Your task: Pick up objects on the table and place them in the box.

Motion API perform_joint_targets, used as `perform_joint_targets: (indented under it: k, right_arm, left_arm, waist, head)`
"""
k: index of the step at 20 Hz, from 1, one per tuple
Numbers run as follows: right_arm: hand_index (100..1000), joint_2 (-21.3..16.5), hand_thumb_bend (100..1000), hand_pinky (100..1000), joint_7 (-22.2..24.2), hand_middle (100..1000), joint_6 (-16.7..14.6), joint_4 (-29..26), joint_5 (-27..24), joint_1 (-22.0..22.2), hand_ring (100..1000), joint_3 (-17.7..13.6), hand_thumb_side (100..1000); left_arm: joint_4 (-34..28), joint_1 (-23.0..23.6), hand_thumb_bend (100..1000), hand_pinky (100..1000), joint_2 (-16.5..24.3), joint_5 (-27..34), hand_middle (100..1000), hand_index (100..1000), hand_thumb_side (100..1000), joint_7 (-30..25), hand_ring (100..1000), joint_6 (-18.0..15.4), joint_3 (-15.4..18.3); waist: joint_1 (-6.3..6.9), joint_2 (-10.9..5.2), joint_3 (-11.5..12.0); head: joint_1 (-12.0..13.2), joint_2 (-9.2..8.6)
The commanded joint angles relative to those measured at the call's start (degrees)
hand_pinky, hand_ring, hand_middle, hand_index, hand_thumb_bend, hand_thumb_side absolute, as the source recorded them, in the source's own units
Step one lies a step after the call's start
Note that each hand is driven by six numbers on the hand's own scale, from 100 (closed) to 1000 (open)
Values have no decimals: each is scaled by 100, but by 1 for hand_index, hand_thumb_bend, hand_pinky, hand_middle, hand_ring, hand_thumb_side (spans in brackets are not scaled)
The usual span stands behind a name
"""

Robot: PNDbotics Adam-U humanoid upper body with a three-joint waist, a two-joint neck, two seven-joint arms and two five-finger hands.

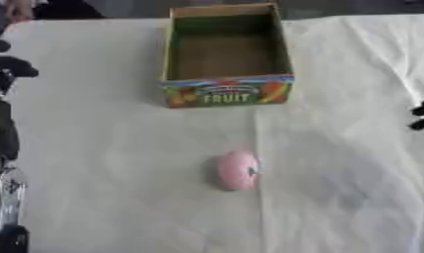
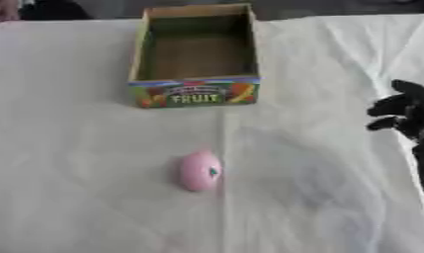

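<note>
A pink object (image 2: 200, 171) — egg-shaped, with a small dark mark on its side — is lying on the white cloth (image 2: 94, 148) near the middle of the table, touching nothing. The box (image 1: 226, 54) is standing at 12 o'clock from it, open side up and showing only its bare brown floor; its near wall is carrying a bright printed band reading "FRUIT". Between the two, the cloth is lying bare along a crease. Wide open cloth is also spreading toward 3, 6 and 9 o'clock of the object.

The right hand (image 2: 405, 111) is hovering at the right edge, at about 2 o'clock from the object and well apart from it — fingers bent inward, holding nothing. The left hand (image 1: 9, 66) is showing dark at the left edge, near 10 o'clock; whether its fingers are open I cannot tell.
</note>
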Motion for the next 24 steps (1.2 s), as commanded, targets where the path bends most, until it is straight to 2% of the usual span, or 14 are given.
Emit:
perform_joint_targets:
  k: [1, 3, 4, 5, 6, 8, 9, 11, 14, 19, 24]
  right_arm:
    - [855, -299, 100, 581, -10, 647, -195, -86, 50, -25, 686, -19, 1000]
    - [856, -625, 111, 585, -40, 665, -441, -86, 136, -33, 697, 20, 1000]
    - [857, -819, 164, 587, -43, 672, -581, -86, 200, -47, 701, 57, 1000]
    - [857, -974, 164, 587, -46, 672, -704, -86, 270, -55, 701, 92, 1000]
    - [856, -1176, 243, 588, -35, 683, -838, -86, 353, -89, 706, 146, 1000]
    - [858, -1554, 336, 593, -14, 695, -1068, -86, 532, -186, 713, 273, 1000]
    - [858, -1698, 336, 593, -2, 695, -1140, -86, 624, -242, 713, 333, 1000]
    - [859, -1947, 415, 597, 40, 708, -1224, -86, 820, -390, 720, 455, 1000]
    - [864, -2287, 460, 600, 176, 720, -1259, -86, 1185, -704, 725, 658, 1000]
    - [861, -2586, 476, 598, 494, 726, -1110, -86, 1825, -1263, 729, 976, 1000]
    - [860, -2452, 496, 610, 1203, 740, -1217, -86, 2141, -1701, 749, 1326, 1000]
  left_arm:
    - [-127, -12, 100, 523, 131, -17, 562, 731, 916, 1, 507, 0, 37]
    - [-127, -4, 100, 523, 146, -21, 562, 731, 916, -4, 507, 1, 35]
    - [-127, 0, 100, 523, 153, -21, 562, 731, 916, -5, 507, 1, 34]
    - [-127, 3, 100, 523, 158, -21, 562, 731, 916, -5, 507, 1, 33]
    - [-127, 8, 100, 523, 162, -22, 562, 730, 917, -6, 507, 5, 30]
    - [-127, 18, 100, 523, 158, -25, 562, 730, 919, -6, 507, 21, 19]
    - [-127, 21, 100, 523, 154, -29, 562, 730, 919, -8, 507, 27, 12]
    - [-127, 26, 100, 523, 154, -39, 562, 730, 918, -21, 507, 31, -3]
    - [-127, 29, 100, 523, 155, -45, 562, 730, 919, -40, 507, 32, -21]
    - [-127, 41, 100, 523, 154, -45, 562, 729, 918, -70, 507, 40, -43]
    - [-127, 56, 100, 520, 156, -33, 562, 729, 915, -105, 507, 70, -69]
  waist:
    - [-13, -117, -10]
    - [-26, -128, -9]
    - [-32, -132, -7]
    - [-36, -134, -6]
    - [-43, -135, 0]
    - [-51, -132, 13]
    - [-53, -129, 20]
    - [-57, -126, 37]
    - [-62, -123, 69]
    - [-75, -133, 107]
    - [-105, -164, 125]
  head:
    - [-19, 31]
    - [-44, 32]
    - [-53, 24]
    - [-58, 17]
    - [-70, 5]
    - [-93, -23]
    - [-99, -37]
    - [-117, -59]
    - [-141, -72]
    - [-174, -77]
    - [-218, -77]
